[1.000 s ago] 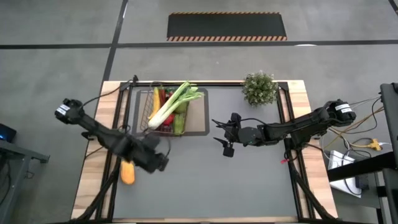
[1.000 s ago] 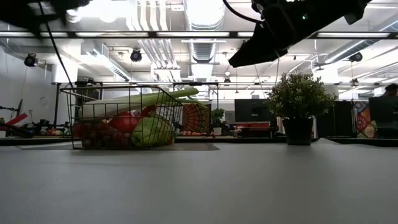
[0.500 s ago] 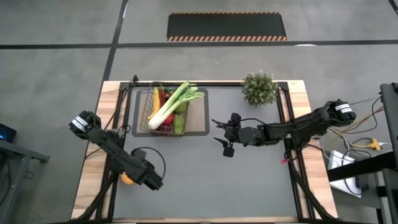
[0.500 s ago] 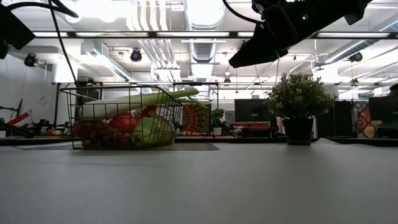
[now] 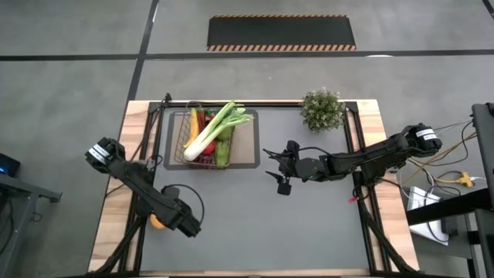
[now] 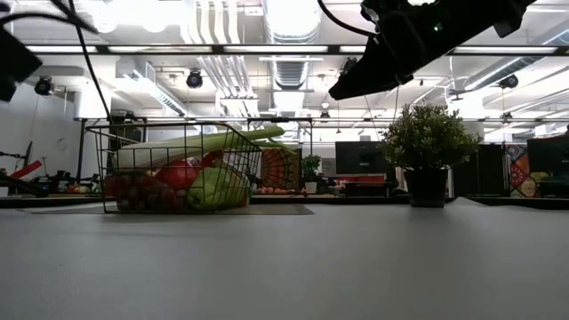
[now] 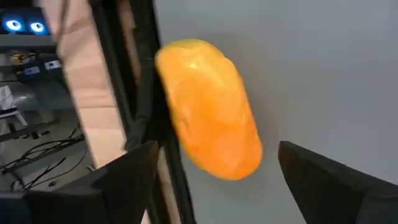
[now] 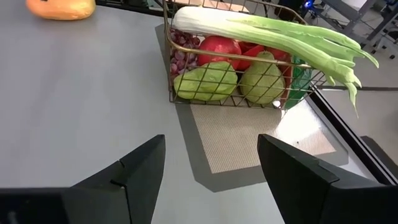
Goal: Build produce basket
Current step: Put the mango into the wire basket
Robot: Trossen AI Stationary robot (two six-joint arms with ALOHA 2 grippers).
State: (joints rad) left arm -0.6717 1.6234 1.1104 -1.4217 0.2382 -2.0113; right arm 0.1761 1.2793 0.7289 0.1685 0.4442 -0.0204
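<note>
The dark wire basket (image 5: 207, 139) stands on the tan mat at the table's far left. It holds green pears, a red apple, grapes and a banana, and the leek (image 5: 218, 127) lies across its rim. An orange fruit (image 7: 208, 115) lies on the grey table by the left frame rail. In the high view the left arm partly hides this orange fruit (image 5: 157, 222). My left gripper (image 7: 214, 186) is open, with one finger on each side of the fruit's near end and apart from it. My right gripper (image 5: 280, 176) is open and hovers above the table, right of the basket (image 8: 249, 62).
A bushy potted plant (image 5: 323, 110) stands at the far edge, right of centre. The tan mat (image 5: 245, 154) lies under the basket. A dark frame rail (image 7: 146, 93) runs along the table's left side next to the orange fruit. Bare grey table (image 5: 270, 232) stretches across the middle and near side.
My left gripper has swung from beside the basket toward the table's near edge and is still moving over the orange fruit. The fruit, the basket and the right arm have stayed where they were.
</note>
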